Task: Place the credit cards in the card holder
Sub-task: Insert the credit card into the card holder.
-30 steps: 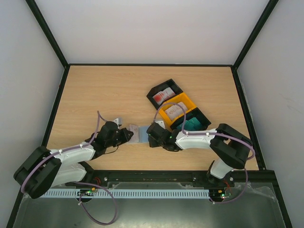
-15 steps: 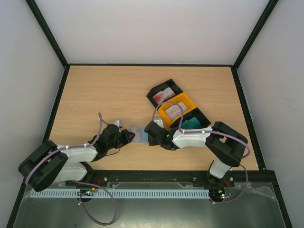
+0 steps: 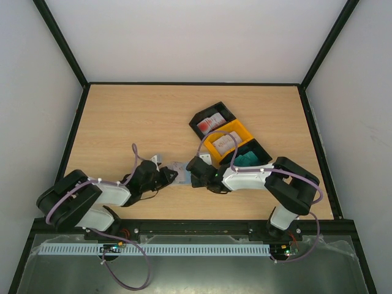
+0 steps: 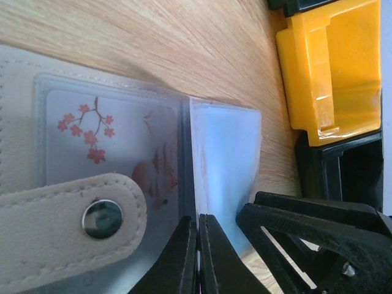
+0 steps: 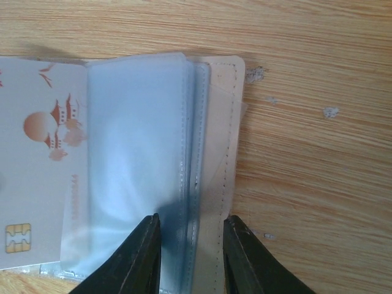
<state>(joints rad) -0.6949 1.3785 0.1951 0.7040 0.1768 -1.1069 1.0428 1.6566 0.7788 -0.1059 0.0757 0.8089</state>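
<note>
Both sides, I'm reaching low and inward, meeting at the card holder (image 3: 177, 170) open on the table (image 3: 122, 122). My left gripper (image 4: 197, 245) is pinching its clear sleeve (image 4: 225, 153); my right gripper (image 5: 190, 257) is straddling sleeves, jaws apart.

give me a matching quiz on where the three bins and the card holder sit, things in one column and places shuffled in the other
Things
1. orange bin
2. black bin with teal cards
3. card holder
4. black bin with white and red cards

Places
a. far end of the row of bins
b. left of the bins, lying open
c. middle of the row of bins
d. near end of the row of bins

Pairs: 1-c, 2-d, 3-b, 4-a
</note>
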